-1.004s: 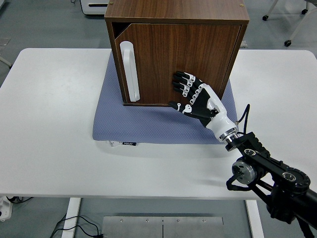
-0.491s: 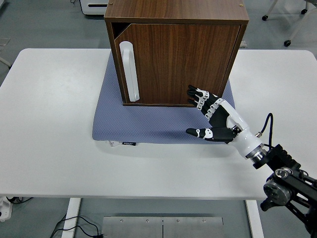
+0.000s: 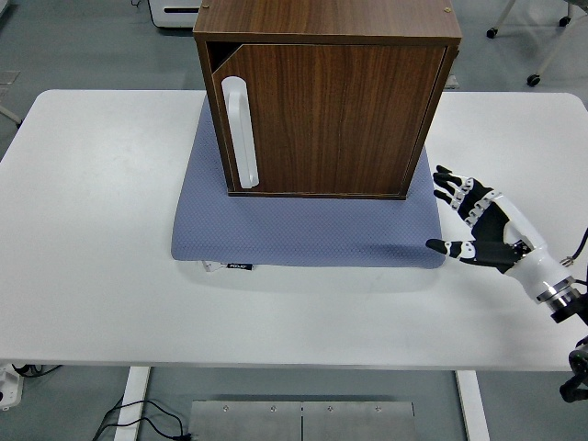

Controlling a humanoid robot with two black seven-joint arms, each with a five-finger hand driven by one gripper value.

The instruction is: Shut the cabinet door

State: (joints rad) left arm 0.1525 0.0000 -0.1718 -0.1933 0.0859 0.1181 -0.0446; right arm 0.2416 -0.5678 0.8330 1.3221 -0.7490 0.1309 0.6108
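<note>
A dark walnut cabinet (image 3: 326, 96) stands on a blue-grey mat (image 3: 294, 230) at the middle of the white table. Its door (image 3: 322, 119) lies almost flush with the front; only a thin gap shows at the upper left corner. A long white handle (image 3: 242, 133) runs down the door's left side. My right hand (image 3: 464, 220), black and white, hovers over the table to the right of the mat, off the cabinet, with its fingers spread and holding nothing. My left arm does not show.
The mat's front edge carries a small label (image 3: 237, 266). Bare white table (image 3: 92, 230) spreads on the left and along the front. Chair wheels (image 3: 533, 81) stand on the floor behind the table at the upper right.
My right hand has left the door's lower right face and drawn back right and toward me, off the mat. The door has not visibly moved.
</note>
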